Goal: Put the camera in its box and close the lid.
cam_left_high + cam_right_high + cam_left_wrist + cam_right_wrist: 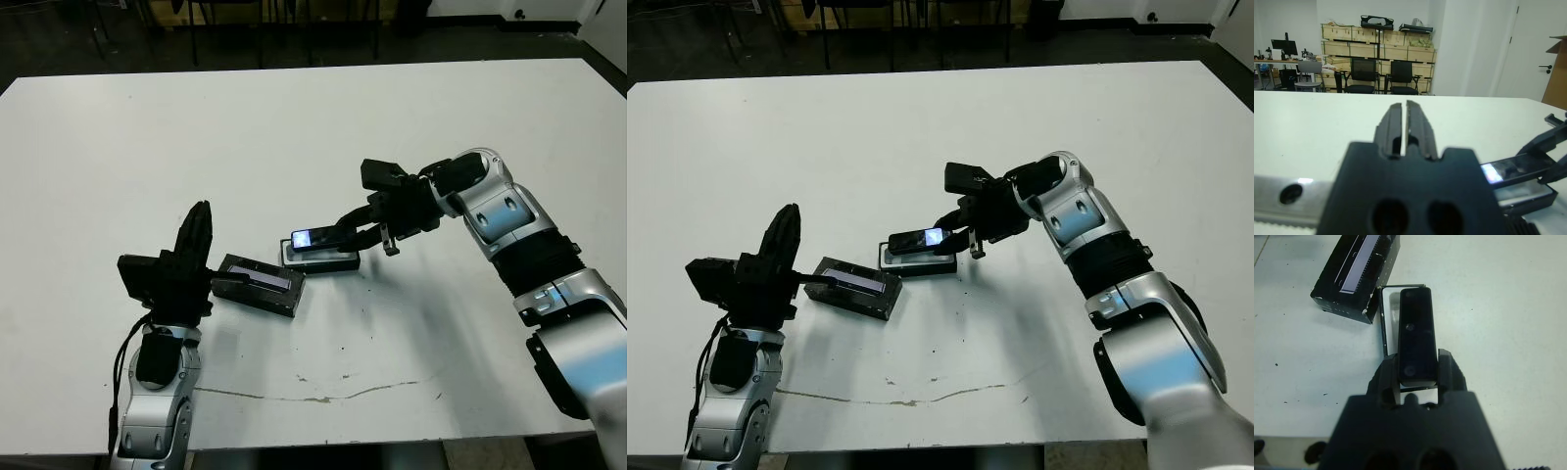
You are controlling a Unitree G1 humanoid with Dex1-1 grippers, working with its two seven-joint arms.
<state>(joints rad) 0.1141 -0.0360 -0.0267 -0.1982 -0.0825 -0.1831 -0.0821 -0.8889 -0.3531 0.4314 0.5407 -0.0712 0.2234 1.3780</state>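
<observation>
The camera [313,238], a slim black bar with a glossy bluish face, is gripped at one end by my right gripper [345,234], which is shut on it. It hangs lengthwise just over the box [323,260], a shallow black tray whose white lining [1384,335] shows beside the camera [1415,330]. I cannot tell whether the camera touches the tray. The lid [258,284], black with a pale strip, lies flat on the table to the left of the box. My left gripper [201,217] stands shut and empty, fingers pointing forward, nearly level, just left of the lid.
The white table [294,127] stretches wide around the objects, with a thin crack line [323,397] near its front edge. Chairs and stacked crates [1376,49] stand beyond the far edge.
</observation>
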